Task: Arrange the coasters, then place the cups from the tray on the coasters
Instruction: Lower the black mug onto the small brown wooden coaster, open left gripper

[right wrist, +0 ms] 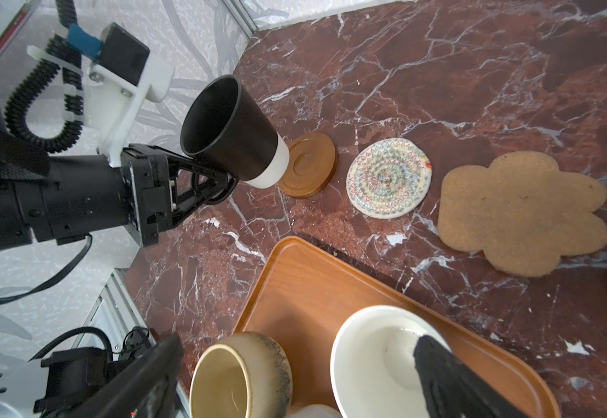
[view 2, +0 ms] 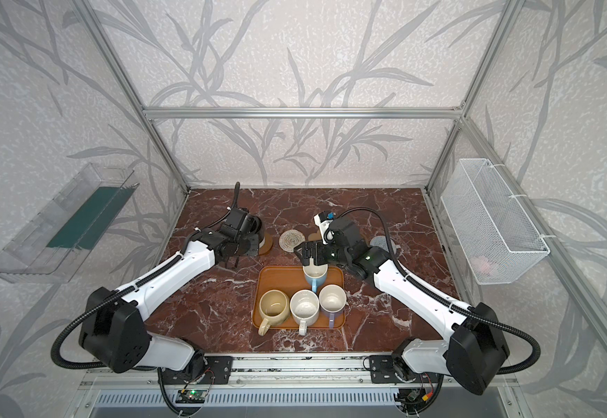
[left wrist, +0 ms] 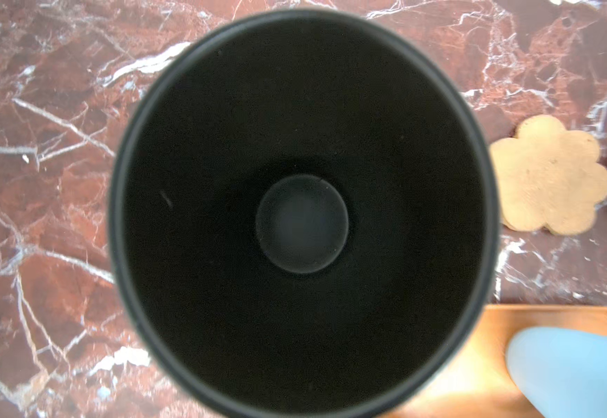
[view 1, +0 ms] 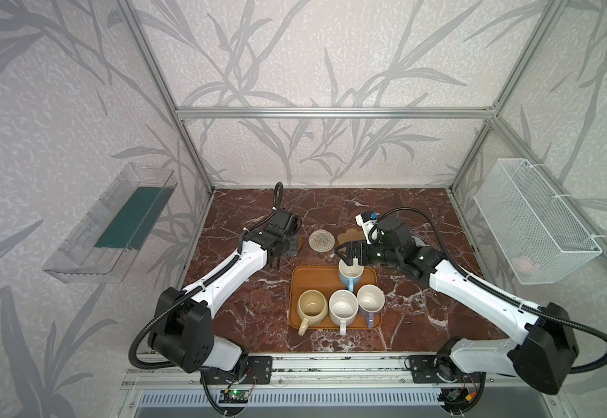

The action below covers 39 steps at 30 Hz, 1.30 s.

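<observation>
Black cup, matte with a white foot, hangs in the left claw, which is pinched tight on its handle, the foot at the left-arm edge of the glossy round brown coaster, while the right claw gapes wide over the light blue cup on the tray.

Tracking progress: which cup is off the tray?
The black cup, gripped by the left gripper at a brown coaster; the other four stand on the tray.
</observation>
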Available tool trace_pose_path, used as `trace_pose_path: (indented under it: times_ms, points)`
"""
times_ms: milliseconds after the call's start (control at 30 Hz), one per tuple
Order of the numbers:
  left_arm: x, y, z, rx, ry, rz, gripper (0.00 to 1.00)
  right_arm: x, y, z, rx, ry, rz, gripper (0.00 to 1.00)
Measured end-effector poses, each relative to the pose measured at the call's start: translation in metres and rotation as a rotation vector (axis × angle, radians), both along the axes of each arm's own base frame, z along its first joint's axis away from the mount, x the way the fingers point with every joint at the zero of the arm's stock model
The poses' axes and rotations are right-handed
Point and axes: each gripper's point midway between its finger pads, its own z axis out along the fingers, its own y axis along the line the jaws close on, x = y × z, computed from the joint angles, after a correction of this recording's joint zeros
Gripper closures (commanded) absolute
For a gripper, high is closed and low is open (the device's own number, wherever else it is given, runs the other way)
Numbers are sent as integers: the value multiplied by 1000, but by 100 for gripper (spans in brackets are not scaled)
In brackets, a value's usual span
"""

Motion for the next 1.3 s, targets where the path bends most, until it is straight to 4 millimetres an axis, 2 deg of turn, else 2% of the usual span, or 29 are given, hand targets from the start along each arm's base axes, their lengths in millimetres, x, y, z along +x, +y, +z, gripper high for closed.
trace_pose_path:
  times_ms: [367,633,1067,1300]
  points:
    - [22,4,-41,58,48,-1,100,7,0,-8,-12,25,-35,1]
    - [37,7,-50,63,27,11,100,7,0,-8,-13,23,-37,1]
    - [39,9,-65,66,37,26,100,8,-1,-9,-19,23,-43,1]
    - [40,8,-67,48,27,38,82,7,-2,-11,-22,26,-43,1]
